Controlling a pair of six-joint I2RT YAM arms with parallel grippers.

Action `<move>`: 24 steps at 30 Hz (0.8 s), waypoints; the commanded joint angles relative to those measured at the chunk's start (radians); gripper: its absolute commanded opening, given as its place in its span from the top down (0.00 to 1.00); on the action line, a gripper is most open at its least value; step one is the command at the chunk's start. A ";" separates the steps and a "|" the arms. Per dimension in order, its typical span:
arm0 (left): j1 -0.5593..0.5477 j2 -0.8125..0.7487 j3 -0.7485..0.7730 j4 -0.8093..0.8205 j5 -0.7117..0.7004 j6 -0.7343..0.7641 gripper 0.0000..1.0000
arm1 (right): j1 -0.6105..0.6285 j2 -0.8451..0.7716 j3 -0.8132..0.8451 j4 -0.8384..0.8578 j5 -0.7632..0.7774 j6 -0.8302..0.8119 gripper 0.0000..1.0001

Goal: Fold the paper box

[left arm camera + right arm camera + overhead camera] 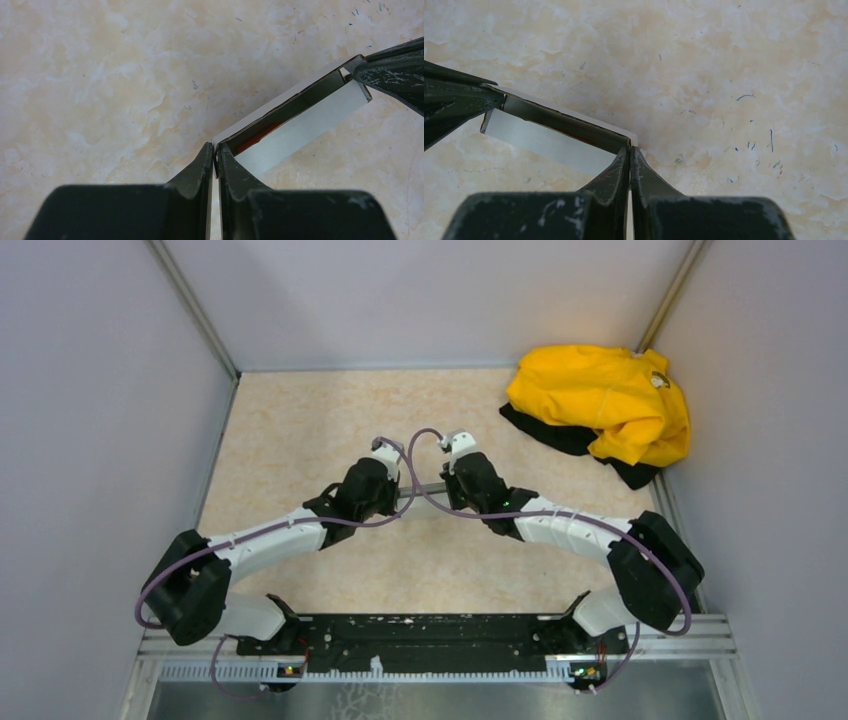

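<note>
Pale grey-white cardboard, the paper box (300,130) is a slim, half-open sleeve, dark inside, at the middle of the worktop (300,420); left claw (215,159) and right claw (629,156) each clamp tight on opposite ends.

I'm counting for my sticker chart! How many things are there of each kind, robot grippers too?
Grippers: 2 (left gripper, right gripper)
Paper box: 1
Red thing inside the box: 1
Yellow garment: 1
Black cloth under it: 1
Total: 6
</note>
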 commanded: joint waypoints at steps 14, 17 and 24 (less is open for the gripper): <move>-0.014 0.002 0.026 0.012 0.008 -0.034 0.88 | 0.052 -0.075 -0.090 0.044 0.100 0.004 1.00; -0.014 0.004 0.026 0.012 0.008 -0.035 0.88 | 0.052 -0.075 -0.085 0.036 0.102 -0.003 1.00; -0.014 0.007 0.027 0.011 0.008 -0.037 0.88 | 0.052 -0.071 -0.080 0.027 0.108 0.006 1.00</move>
